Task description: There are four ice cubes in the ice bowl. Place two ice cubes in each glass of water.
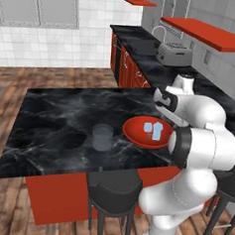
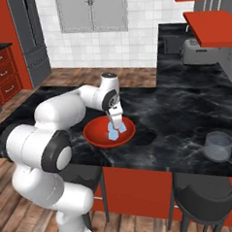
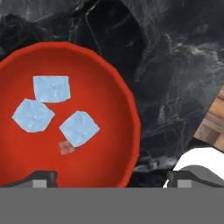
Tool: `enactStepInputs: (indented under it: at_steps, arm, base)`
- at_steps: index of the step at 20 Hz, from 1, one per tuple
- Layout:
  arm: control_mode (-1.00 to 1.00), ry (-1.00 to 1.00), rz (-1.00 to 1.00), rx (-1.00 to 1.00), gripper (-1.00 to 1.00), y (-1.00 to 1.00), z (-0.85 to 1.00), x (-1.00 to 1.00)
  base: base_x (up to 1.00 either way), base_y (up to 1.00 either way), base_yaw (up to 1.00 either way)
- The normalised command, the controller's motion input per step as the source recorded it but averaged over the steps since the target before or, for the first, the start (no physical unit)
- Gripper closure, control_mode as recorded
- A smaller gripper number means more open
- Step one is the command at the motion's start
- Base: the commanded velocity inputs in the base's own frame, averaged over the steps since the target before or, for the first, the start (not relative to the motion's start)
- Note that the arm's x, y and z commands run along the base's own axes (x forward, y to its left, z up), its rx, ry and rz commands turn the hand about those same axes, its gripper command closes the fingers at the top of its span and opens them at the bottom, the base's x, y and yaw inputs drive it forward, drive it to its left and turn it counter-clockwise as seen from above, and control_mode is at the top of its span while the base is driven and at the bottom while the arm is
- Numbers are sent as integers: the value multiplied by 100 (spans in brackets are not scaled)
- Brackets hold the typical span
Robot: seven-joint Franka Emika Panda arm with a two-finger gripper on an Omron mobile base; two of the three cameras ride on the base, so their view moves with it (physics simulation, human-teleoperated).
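A black marble island counter (image 1: 60, 115) carries everything, with dark stools (image 1: 114, 191) tucked under its near edge and a second black counter behind it bearing a silver toaster (image 1: 173, 54) below red shelves (image 1: 212, 34). The white arm (image 2: 55, 121) bends over the island from the near side and its wrist points down at the ice bowl (image 1: 135, 135), a wide glossy red dish sitting near the counter's front edge. The gripper (image 2: 116, 123) hangs just above the bowl's inside, and in the hand view its two dark fingertips (image 3: 41, 177) stand far apart at the bottom corners with nothing between them, so the jaws are spread wide and hold nothing. One glass of water (image 1: 102, 137), a short grey-blue tumbler, stands upright just beside the bowl on the side away from the toaster; the other glass (image 2: 218, 145) stands well apart on the opposite side, close to the counter's front edge. Three pale-blue ice cubes (image 3: 51, 89) lie near each other in the bowl, clearly separate in the hand view, and a small faint pinkish patch (image 3: 67, 148) sits just beside one of them; what it is cannot be told
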Motion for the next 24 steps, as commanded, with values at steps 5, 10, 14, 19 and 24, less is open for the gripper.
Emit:
enactStepInputs:
  at_steps: [5,10,14,19,24]
  arm:
    - [-100,0,-6,-1,-100,0,-26,32]
    - [-100,0,0,0,-100,-17,-37,35]
    - [-100,0,2,0,-100,-23,-20,46]
    - [-100,0,1,0,-100,-1,-4,62]
    - [-100,0,0,0,-100,0,-25,35]
  base:
    - [0,0,0]
    - [0,0,0]
    - [0,0,0]
    - [0,0,0]
    - [0,0,0]
